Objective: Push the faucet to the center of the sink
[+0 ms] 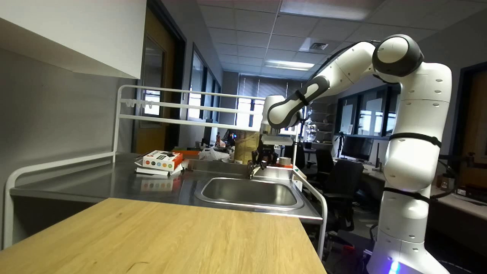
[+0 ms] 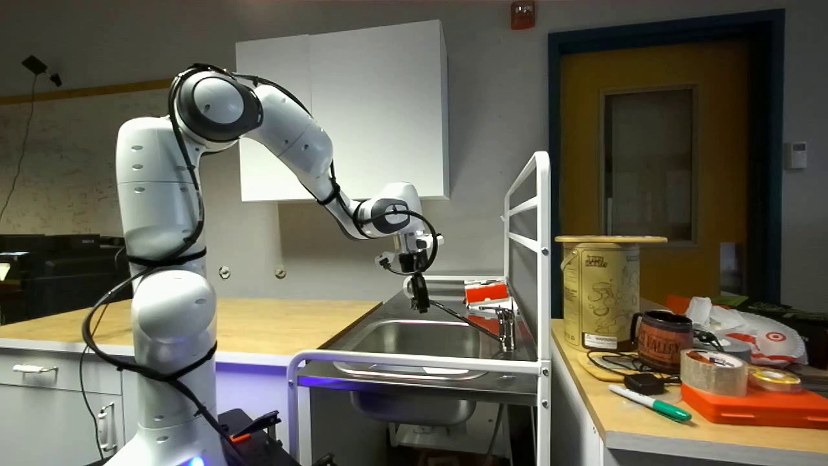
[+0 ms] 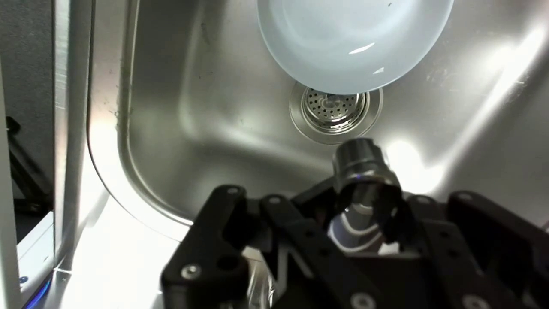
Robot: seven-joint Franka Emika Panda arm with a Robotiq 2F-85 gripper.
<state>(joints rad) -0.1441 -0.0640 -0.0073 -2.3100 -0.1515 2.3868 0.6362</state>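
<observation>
Because chrome can slip, we swing it level

As we judge it, the gripper [image 3: 354,204] is shut against the faucet [image 3: 360,165] near its tip, right of centre in the wrist frame. We should sweep slowly around its base [image 2: 507,331], right of centre in an exterior view, neither lifting nor twisting, and ease off once aligned with the middle of the sink [image 3: 240,73]. Satin steel curves into rounded corners; at top centre-right, a glossy pale-blue bowl [image 3: 356,43] overlaps the perforated drain [image 3: 330,109].
</observation>
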